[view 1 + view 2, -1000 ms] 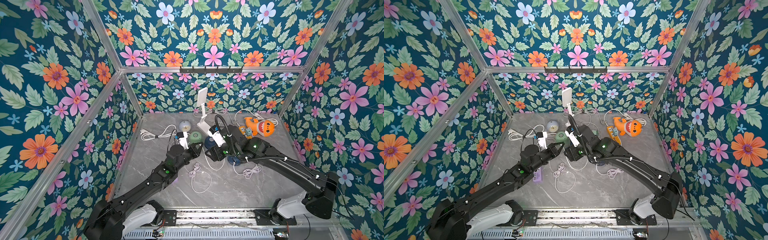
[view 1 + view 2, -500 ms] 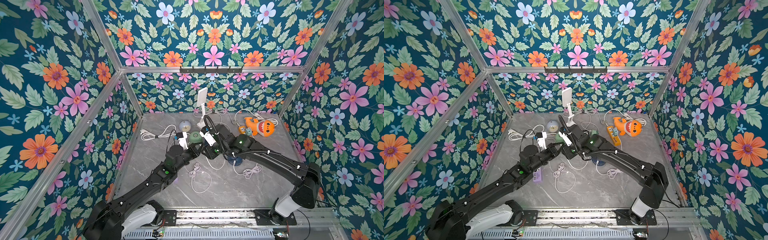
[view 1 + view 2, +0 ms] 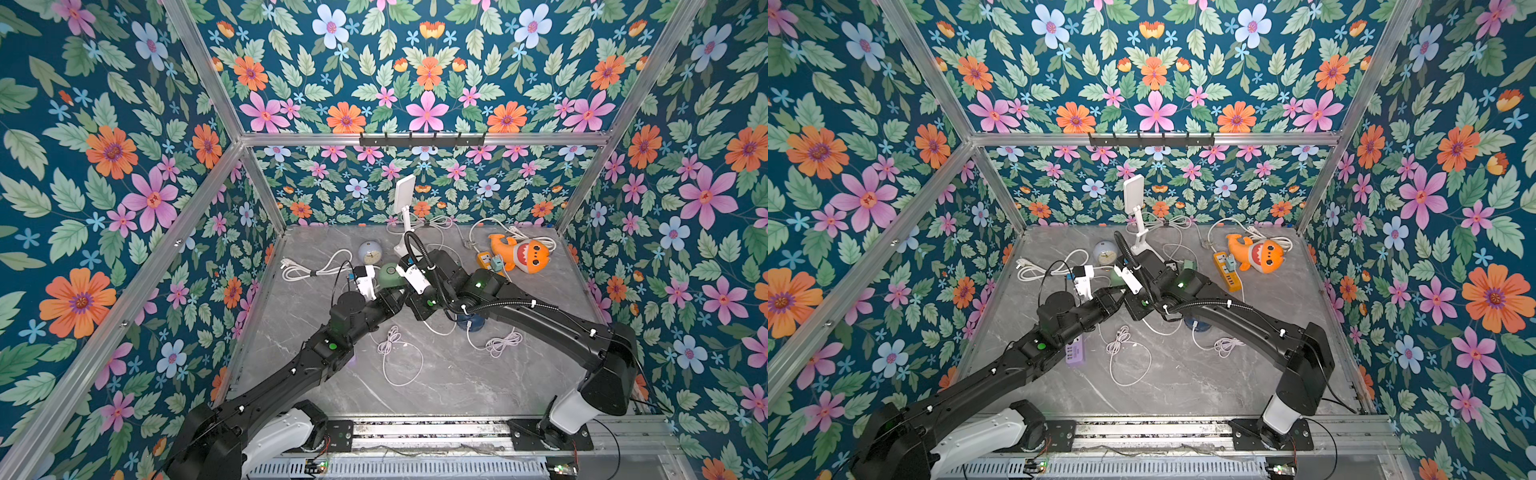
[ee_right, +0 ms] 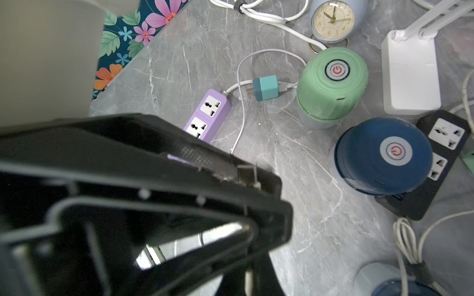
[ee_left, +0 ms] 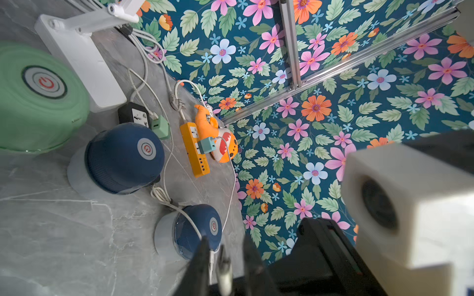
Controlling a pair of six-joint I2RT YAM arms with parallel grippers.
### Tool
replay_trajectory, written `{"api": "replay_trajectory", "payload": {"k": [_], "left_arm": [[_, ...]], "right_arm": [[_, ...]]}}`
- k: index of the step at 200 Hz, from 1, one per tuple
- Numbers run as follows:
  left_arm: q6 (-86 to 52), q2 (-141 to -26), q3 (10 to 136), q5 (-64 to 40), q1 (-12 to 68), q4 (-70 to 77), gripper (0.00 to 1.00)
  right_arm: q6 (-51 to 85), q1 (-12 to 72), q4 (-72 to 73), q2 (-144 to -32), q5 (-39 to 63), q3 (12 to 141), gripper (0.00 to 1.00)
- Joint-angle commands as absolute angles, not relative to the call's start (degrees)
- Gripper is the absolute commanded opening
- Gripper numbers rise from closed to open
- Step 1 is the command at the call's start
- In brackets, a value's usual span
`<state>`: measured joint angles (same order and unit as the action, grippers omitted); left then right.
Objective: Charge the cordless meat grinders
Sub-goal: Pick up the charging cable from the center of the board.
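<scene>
- Right arm (image 3: 540, 316) has swung inward since the earlier frames, elbow raised, so its wrist now crowds the left wrist above the grey marbled table (image 3: 436, 374). The left arm (image 3: 291, 374) has scarcely shifted.
- Right gripper (image 4: 247, 275): black fingers clenched together. A strip of white cable (image 4: 246, 280) shows at them, but a grip on it is not confirmable.
- Left gripper (image 5: 227, 252): slim black fingers released, with a gap visible. A flat metal USB plug (image 5: 223, 266) lies between them, against one finger.
- Pale green grinder (image 4: 331, 87): ribbed matte dome on a frosted base, with a silvery ringed button bearing a red power mark. It stands upright just beside the white lamp base (image 4: 410, 77) and near the round alarm clock (image 4: 332, 19).
- First navy grinder (image 4: 384, 156): same form, finely ribbed skirt. It stands upright just beside the green unit and the black power strip (image 4: 441, 159).
- Second navy grinder (image 5: 197, 230): upright, apart from the other two and nearest the left fingers. A white lead (image 5: 187, 217) crosses it.
- Teal cube adapter (image 4: 265, 87): lying on its side, prongs free, between the purple power strip (image 4: 207, 115) and the green unit.
- Orange power strip (image 5: 194, 159): lies against a glossy orange shark toy (image 5: 227, 156) by the wall.
</scene>
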<state>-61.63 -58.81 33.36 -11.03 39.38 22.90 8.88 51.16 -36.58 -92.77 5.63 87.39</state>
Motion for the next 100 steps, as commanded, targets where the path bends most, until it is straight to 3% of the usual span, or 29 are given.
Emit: {"api": "replay_trajectory", "payload": {"k": [1,35,100], "left_arm": [[-61.4,-57.5,33.8,-10.1,39.3,21.1,0.57],[-60.3,-56.7,34.8,-9.4,39.2,18.4,0.59],[-60.2,-60.5,36.2,-13.7,39.0,19.9,0.34]], "right_arm": [[7.3,51.2,-35.8,-91.2,6.4,86.0,0.00],[6.4,51.2,-36.2,-89.0,8.0,83.6,0.00],[6.3,51.2,-36.7,-87.7,9.1,82.4,0.00]]}}
